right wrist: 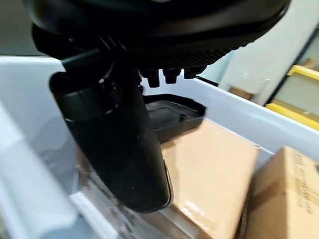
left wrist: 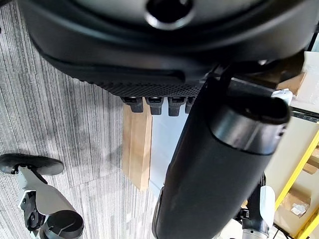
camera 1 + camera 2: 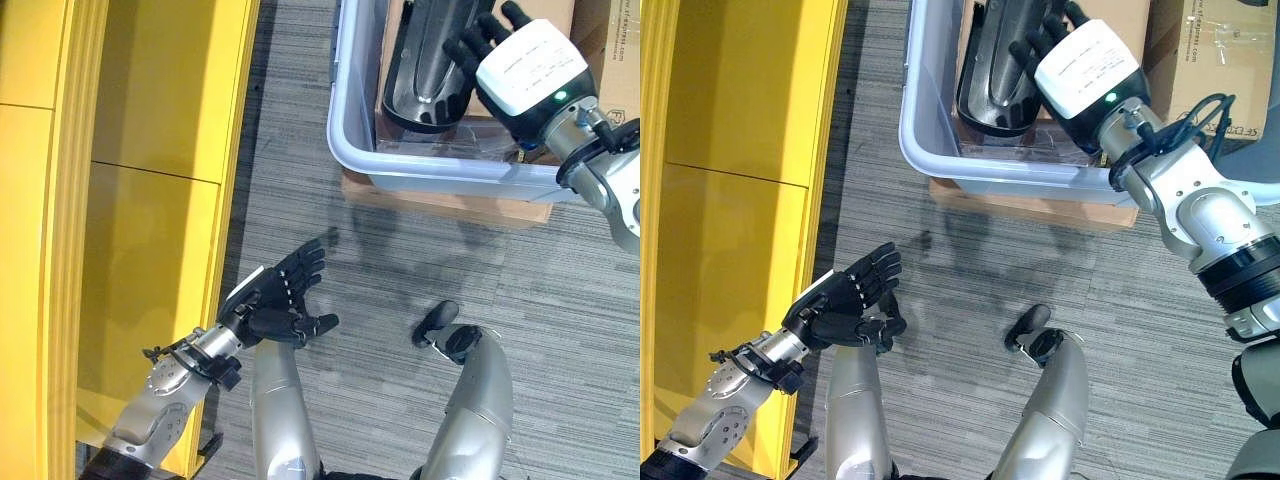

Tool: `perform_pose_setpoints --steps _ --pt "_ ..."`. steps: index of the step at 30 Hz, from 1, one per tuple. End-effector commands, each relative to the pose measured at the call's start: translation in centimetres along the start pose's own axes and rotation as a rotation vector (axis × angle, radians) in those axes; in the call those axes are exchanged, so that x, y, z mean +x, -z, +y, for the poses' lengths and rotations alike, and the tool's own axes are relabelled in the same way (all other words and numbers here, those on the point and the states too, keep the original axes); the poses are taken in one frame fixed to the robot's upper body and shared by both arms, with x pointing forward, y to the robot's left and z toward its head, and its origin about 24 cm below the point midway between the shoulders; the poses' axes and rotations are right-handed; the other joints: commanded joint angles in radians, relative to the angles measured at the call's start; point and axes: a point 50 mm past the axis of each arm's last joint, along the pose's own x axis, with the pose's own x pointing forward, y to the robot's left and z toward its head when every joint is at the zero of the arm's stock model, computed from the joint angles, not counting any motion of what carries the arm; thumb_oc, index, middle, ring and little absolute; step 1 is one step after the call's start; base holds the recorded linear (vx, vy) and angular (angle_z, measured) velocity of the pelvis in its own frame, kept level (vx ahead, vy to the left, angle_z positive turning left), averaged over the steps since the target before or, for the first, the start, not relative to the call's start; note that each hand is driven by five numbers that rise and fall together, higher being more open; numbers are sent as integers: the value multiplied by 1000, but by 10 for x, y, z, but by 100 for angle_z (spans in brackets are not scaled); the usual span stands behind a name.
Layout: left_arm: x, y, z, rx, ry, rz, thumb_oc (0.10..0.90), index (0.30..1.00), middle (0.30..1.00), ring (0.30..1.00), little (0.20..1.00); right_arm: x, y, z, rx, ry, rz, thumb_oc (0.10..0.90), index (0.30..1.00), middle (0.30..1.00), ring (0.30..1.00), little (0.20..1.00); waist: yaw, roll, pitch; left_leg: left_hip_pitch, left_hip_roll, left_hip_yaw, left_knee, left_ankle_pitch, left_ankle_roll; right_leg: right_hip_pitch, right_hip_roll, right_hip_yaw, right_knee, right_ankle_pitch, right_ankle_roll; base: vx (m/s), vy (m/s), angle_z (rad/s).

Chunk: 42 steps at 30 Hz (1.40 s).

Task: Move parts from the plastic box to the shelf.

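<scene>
The right hand (image 3: 528, 70) reaches into the pale plastic box (image 3: 352, 150), its straight, spread fingers (image 3: 470, 45) lying over the glossy black curved part (image 3: 425, 70) that leans inside the box beside a cardboard carton (image 3: 1110, 25); nothing is curled round the part, so it is not yet held. The left hand (image 3: 280, 295) hangs relaxed and empty, fingers straight, above the grey carpet (image 3: 400, 260), next to the yellow shelf (image 3: 150, 200) at the robot's left. The main hazard looks to be the part's slick, rounded shell: a grasp taken from the top could slide off, letting the part tip back against the box wall or drop onto the carpet during the carry. The box sits on a wooden base (image 3: 450, 205), so a hard pull against its rim might shift it. The swing across to the shelf also passes near the idle left hand, and a wide part could clip the shelf's edge.
</scene>
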Motion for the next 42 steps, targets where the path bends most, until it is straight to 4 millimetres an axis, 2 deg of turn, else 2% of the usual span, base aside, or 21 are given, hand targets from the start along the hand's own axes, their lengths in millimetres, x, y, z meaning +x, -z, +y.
perform_pose_setpoints --steps 1,9,16,19,24,29,42 --pt "9 -22 -15 9 88 -127 900 1000 1000 1000 1000 12 30 -73 -135 313 88 900 1000 1000 1000 1000 11 37 -18 -3 103 53 28 -110 -35 -6 35 -25 -34 -42 88 24 -52 -5" --pt "10 -26 -9 13 88 -119 900 1000 1000 1000 1000 20 39 -84 -271 307 113 900 1000 1000 1000 1000 21 25 -18 -48 118 30 60 -103 -40 -35 39 -36 -1 -57 80 34 -56 -1" --pt "7 -25 -8 15 90 -114 900 1000 1000 1000 1000 23 38 -97 -387 360 111 900 1000 1000 1000 1000 30 19 -18 -88 120 11 81 -116 -34 -64 36 -48 35 -71 77 43 -52 3" --pt "7 -24 -8 15 94 -107 900 1000 1000 1000 1000 24 38 -96 -420 327 112 900 1000 1000 1000 1000 34 14 -18 -102 123 4 83 -118 -34 -71 35 -56 42 -72 77 35 -58 6" --pt "4 -25 -4 21 90 -107 900 1000 1000 1000 1000 29 38 -88 -370 220 108 900 1000 1000 1000 1000 43 9 -18 -131 128 -12 93 -116 -35 -90 29 -66 55 -75 78 25 -40 6" --pt "3 -29 1 33 80 -99 900 1000 1000 1000 1000 32 51 -78 -308 129 176 900 1000 1000 1000 1000 49 7 -18 -181 134 -32 119 -114 -33 -125 19 -71 84 -79 76 27 -49 4" --pt "9 -33 5 59 80 -101 900 1000 1000 1000 1000 32 71 -59 -163 22 296 900 1000 1000 1000 1000 53 12 -18 -272 141 -50 151 -115 -31 -204 -8 -77 109 -72 77 10 -43 7"
